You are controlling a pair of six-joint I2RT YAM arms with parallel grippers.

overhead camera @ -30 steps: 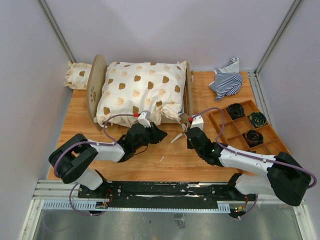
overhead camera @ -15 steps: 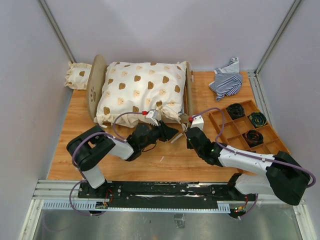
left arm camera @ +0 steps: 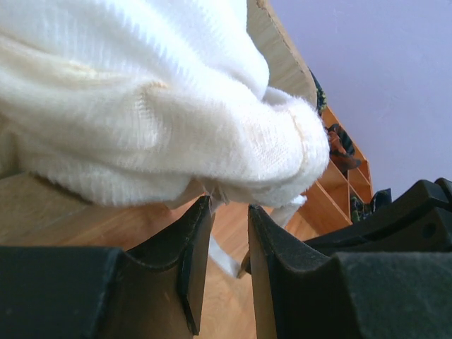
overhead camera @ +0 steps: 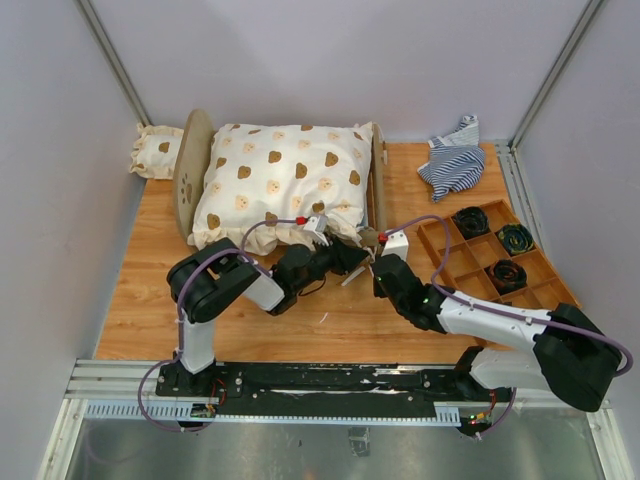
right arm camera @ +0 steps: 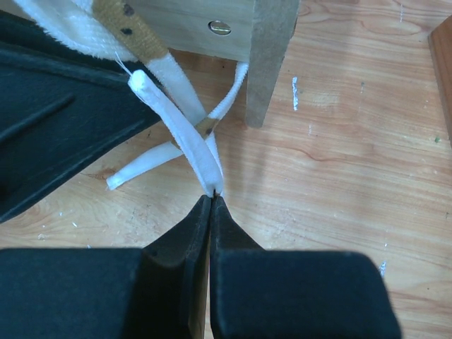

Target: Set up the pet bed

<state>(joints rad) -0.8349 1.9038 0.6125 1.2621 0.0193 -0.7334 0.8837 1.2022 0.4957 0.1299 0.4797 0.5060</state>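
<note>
Near right corner of the pet bed (overhead camera: 189,178), overhead and wrist views. The bed is lying in the far left part of the worktop (overhead camera: 150,290), its long axis running from 9 to 3 o'clock in the overhead view. The bear-print cushion (overhead camera: 285,185) is filling it from end board to end board.

I am working at the corner nearest my arms. My right pincer (right arm camera: 212,198) is clamping, jaws fully together, partway along a white tie (right arm camera: 187,134). In the right wrist view this tie is climbing from my fingertips toward 11 o'clock, up to the cushion's corner. The bed's corner post (right arm camera: 270,49) is standing at 1 o'clock from the grip, close by but not touching it. A second white strand (right arm camera: 145,164) is crossing under the held one, running from 8 to 1 o'clock, with its loose end lying on the wood.

My left pincer (left arm camera: 228,206) is reaching in from 9 o'clock, just beside the right one. Its jaws are standing partly apart with nothing between them. In the left wrist view the cushion's bulging corner is hanging directly above them at 12 o'clock.

Judgement: the coming move is turning on the loose strand. It is lying on the left pincer's side of the crossing, so my left arm is the nearer one to take it.
</note>
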